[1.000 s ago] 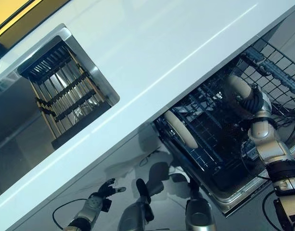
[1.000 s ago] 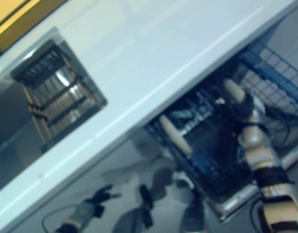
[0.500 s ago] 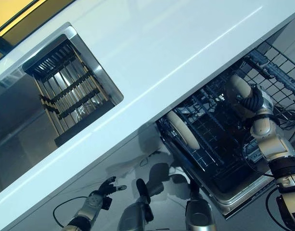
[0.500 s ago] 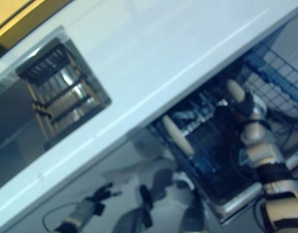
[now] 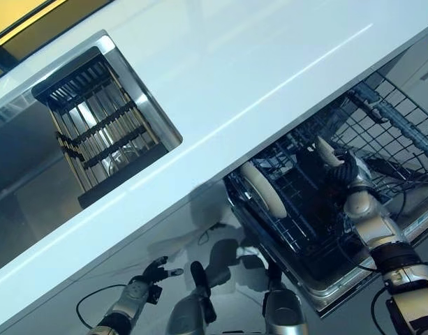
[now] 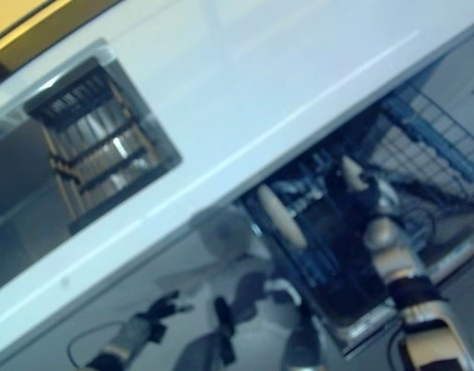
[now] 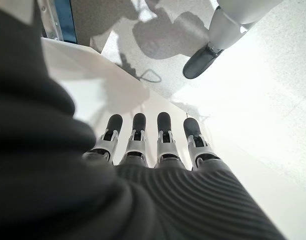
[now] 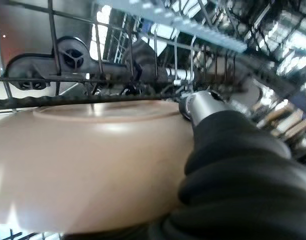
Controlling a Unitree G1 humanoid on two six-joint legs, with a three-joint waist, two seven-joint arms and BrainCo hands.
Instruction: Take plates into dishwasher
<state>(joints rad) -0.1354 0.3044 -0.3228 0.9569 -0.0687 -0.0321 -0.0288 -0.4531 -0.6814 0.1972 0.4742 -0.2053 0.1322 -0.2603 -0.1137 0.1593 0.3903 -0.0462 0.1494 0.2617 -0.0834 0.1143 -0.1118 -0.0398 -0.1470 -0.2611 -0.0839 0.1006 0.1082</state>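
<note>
A beige plate (image 5: 326, 151) is held on edge by the right hand (image 5: 348, 174), whose fingers are curled round its rim, and it is being brought down into the pulled-out lower rack (image 5: 318, 230) of the dishwasher, under the white surface (image 5: 220, 77). In the right wrist view the plate (image 8: 88, 165) fills most of the frame, with rack wires and a roller wheel just beyond it, so it is judged to be close to the wire tines but not yet seated. A second plate (image 5: 264, 190) is already stood upright in the rack, on the side nearer the sink (image 5: 102, 129) than the held plate and well apart from it. The step is best done by keeping the plate upright and parallel to the seated one, lowering it between two tines, and releasing only once its rim rests on the rack floor; a tilted entry is likely to catch a wire. No upper rack is pulled out above the lower one that should be cleared by the wrist. The left hand (image 5: 154, 272) hangs idle low beside the surface's front, its fingers (image 7: 138, 135) straight and relaxed, holding nothing.
</note>
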